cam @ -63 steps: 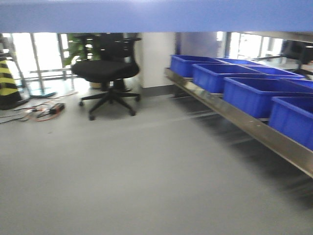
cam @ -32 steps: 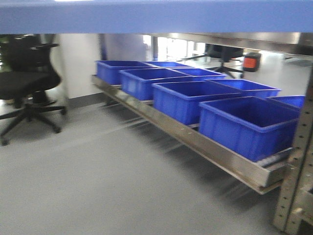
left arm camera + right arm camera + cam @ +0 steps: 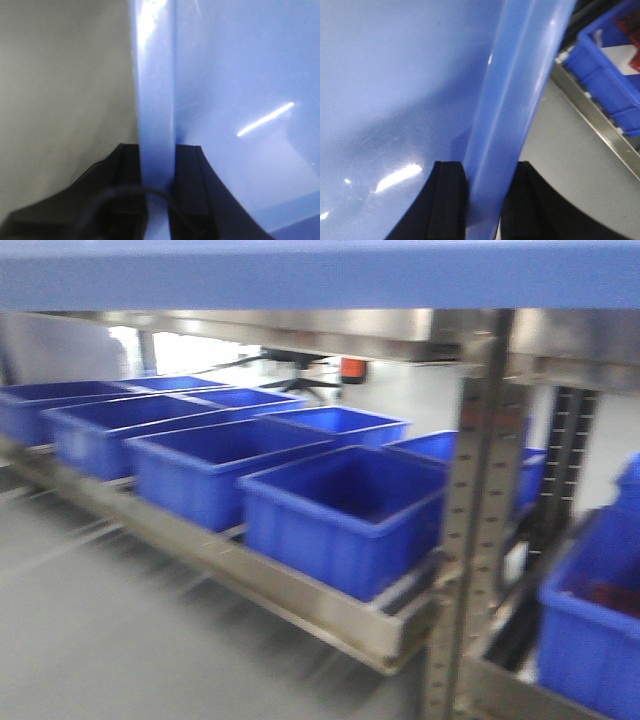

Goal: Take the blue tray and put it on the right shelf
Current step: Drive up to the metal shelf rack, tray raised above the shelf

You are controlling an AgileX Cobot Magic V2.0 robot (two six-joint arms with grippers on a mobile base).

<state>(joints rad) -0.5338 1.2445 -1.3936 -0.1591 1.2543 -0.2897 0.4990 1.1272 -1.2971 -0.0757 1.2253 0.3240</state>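
The left gripper [image 3: 156, 160] and right gripper [image 3: 485, 175] each clamp a rim of the blue tray [image 3: 320, 275], held near and high. The right shelf [image 3: 300, 595], farther off, carries dark-blue bins [image 3: 340, 510].

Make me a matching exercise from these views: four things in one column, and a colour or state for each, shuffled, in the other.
Things:
1. blue tray
2. left gripper
3. storage bins
4. upright post

Descriptions:
a. grey and perforated
b. deep, dark blue, standing in a row
c. shut on a rim
d. pale blue and glossy

Pairs: 1-d, 2-c, 3-b, 4-a
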